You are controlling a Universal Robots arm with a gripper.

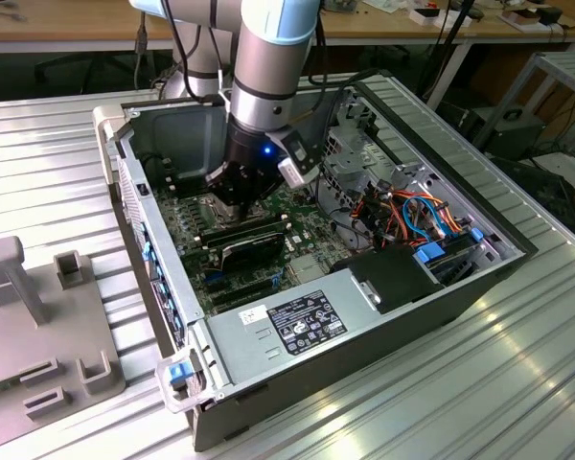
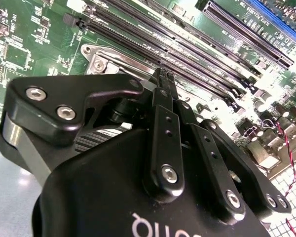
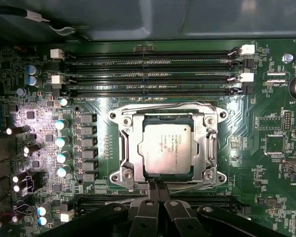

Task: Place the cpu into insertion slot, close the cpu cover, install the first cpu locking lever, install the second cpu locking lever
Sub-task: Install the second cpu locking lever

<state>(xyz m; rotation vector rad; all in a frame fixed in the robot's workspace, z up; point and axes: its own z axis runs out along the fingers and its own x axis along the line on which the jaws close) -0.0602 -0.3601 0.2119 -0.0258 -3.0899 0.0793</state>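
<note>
1. The ribbed metal table carries an open computer case; the arm reaches steeply down into it.
2. The green motherboard lies flat, its long black memory slots running parallel beside the socket.
3. The cpu cover, a silvery frame, lies closed over the insertion slot.
4. The cpu, a square with a dull metal face, sits flat inside the cover's window.
5. The black claw, fingers pressed together, hovers at the cover's edge.
</note>
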